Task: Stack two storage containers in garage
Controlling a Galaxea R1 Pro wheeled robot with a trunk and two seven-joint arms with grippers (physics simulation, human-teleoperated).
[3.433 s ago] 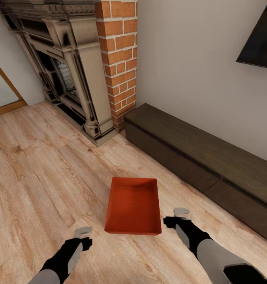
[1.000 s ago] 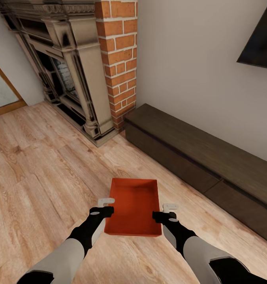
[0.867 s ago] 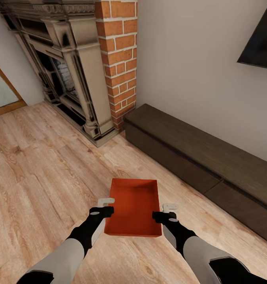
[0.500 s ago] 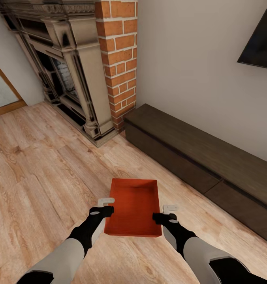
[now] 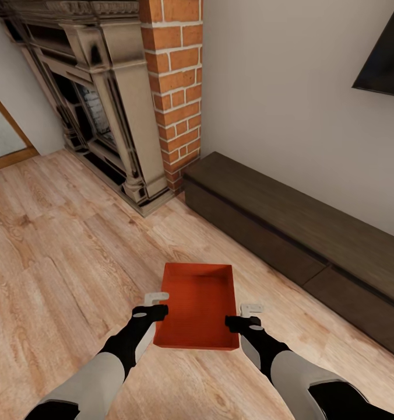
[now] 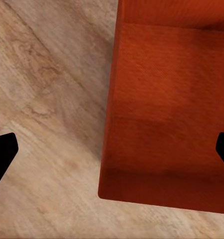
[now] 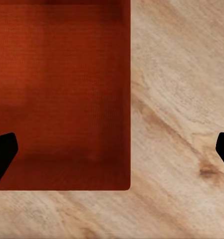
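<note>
One orange-red rectangular open storage container (image 5: 197,306) sits on the light wood plank floor (image 5: 63,256) of the living room, directly ahead of the robot. Two arms flank it: the left pincer (image 5: 157,305) is spread wide astride the container's left wall, one finger over the floor and one over the inside, gripping nothing; the right pincer (image 5: 250,312) straddles the right wall the same way, also wide open and empty. Beyond stand one red brick chimney (image 5: 175,87), one ornate fireplace (image 5: 98,105), one long dark low bench (image 5: 302,245) along the wall, and one wall-mounted black TV (image 5: 386,55).
</note>
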